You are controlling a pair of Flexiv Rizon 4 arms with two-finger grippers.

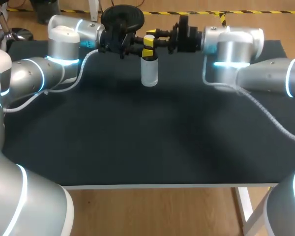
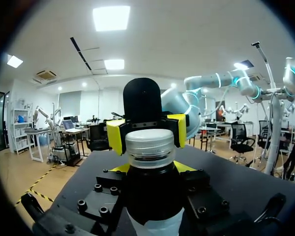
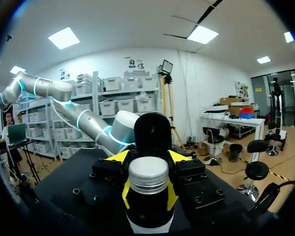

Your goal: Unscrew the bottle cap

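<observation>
Right tool (image 1: 150, 37): clenched on the cap (image 2: 149, 147). Seen from the left wrist, its two yellow tips press the cap from opposite sides, with no gap visible on either side.

Right tool opening: narrow, no wider than the cap.

Left tool (image 2: 151, 168): clenched on the bottle (image 1: 149, 73) just below the right tool. Its yellow tips show at either side of the dark band under the cap, tight against it.

Left tool opening: about the same as the right tool's, matching the width of the bottle there.

Tools relative to each other: they face one another across the bottle. The right tool is the upper one and the left tool sits directly beneath it, very close. Whether the two touch cannot be told.

Bottle: upright, neck between the fingers of both tools, white lower body hanging clear below the left tool.

Bottle base: low over the far part of the tabletop (image 1: 137, 137). Whether it stands on the surface or is held just above it cannot be told.

Cap: seated on the bottle, ribbed and pale, level with the right tool's tips.

Left arm (image 1: 64, 44): enters level with its tool from the left side.

Right arm (image 1: 236, 46): enters level with its tool from the right side.
</observation>
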